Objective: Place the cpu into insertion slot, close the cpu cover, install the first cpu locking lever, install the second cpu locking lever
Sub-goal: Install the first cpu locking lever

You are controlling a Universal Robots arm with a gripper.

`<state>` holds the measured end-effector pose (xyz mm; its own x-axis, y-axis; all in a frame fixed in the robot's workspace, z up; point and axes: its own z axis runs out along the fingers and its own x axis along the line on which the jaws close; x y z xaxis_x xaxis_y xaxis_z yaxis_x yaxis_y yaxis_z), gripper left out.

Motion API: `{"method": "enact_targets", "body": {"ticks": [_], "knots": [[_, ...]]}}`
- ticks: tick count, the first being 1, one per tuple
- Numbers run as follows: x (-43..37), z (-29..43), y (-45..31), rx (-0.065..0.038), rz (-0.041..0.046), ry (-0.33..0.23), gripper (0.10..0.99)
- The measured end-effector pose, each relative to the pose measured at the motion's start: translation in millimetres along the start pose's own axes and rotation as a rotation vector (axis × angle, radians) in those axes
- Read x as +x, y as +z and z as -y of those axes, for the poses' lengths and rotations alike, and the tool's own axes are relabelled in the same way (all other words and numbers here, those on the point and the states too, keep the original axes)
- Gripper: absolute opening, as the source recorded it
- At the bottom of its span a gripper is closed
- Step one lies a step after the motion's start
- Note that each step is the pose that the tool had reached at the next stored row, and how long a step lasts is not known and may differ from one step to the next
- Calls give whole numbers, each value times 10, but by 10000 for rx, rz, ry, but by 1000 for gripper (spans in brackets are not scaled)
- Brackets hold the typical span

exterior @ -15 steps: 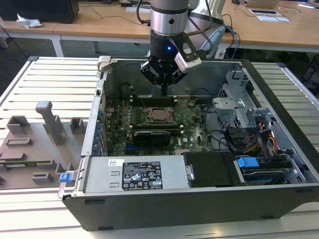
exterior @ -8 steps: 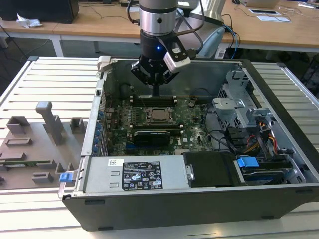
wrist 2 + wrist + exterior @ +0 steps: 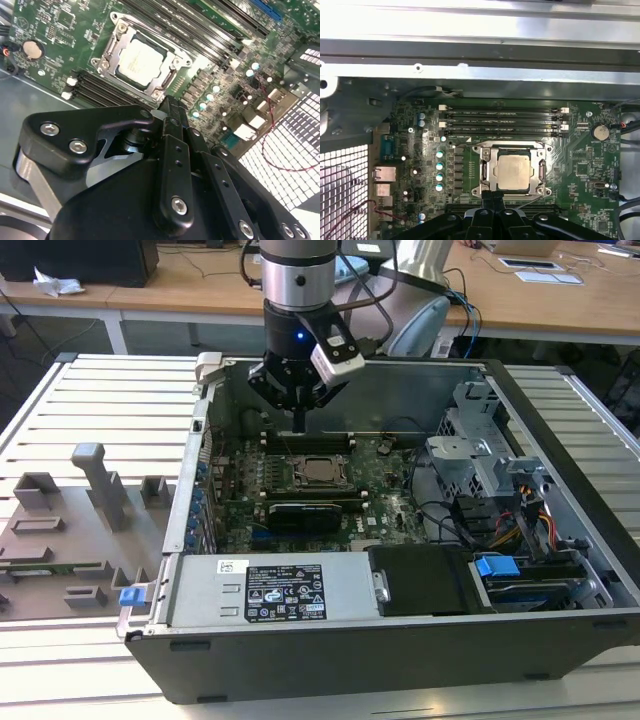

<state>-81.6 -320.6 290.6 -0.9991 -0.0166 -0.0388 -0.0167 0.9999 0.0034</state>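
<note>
No legible print on label [image 3: 285,592]

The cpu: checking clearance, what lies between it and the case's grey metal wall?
In the first wrist view, parallel long black slots cross the green board between the cpu and the wall.

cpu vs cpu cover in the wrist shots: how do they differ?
The cpu is a solid pale plate, while the cpu cover is an open frame with a square window. The cpu cover is the larger of the two and rings the cpu, which shows through that window. The cpu top looks matte, and the cpu cover looks shinier. Both are square and silvery, and both appear to lie flat on the green motherboard.
</note>
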Motion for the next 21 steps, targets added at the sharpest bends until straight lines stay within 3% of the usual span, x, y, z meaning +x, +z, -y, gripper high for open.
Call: {"method": "enact_targets", "body": {"ticks": [16, 21], "knots": [[297, -11, -11, -1, 6, -2, 106], [422, -14, -14, 0, 6, -1, 106]]}}
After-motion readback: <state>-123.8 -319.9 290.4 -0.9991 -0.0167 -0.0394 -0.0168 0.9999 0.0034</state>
